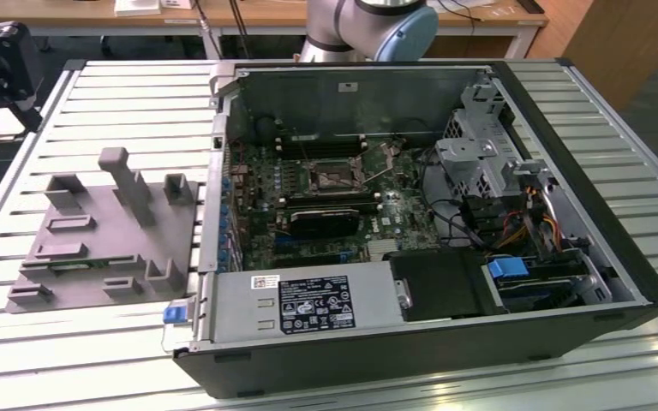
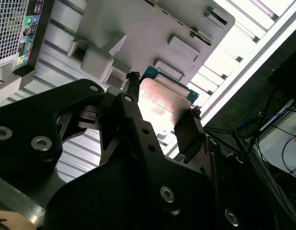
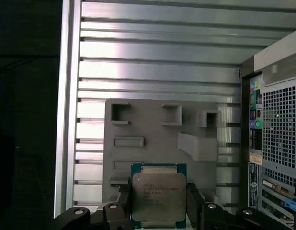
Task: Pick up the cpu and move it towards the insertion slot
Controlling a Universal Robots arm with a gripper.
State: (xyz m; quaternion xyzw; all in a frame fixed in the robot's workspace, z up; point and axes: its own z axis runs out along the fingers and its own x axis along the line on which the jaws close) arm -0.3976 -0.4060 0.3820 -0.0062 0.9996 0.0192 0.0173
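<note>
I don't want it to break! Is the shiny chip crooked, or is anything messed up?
Nothing stands out. The cpu sits square between the fingers, over the grey fixture plate. No cracks or spills show.

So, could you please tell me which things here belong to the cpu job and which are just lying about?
For the job: claw, shut on the cpu; insertion slot.
Just lying about: grey fixture plate; black heatsink; power supply; slatted table.
</note>
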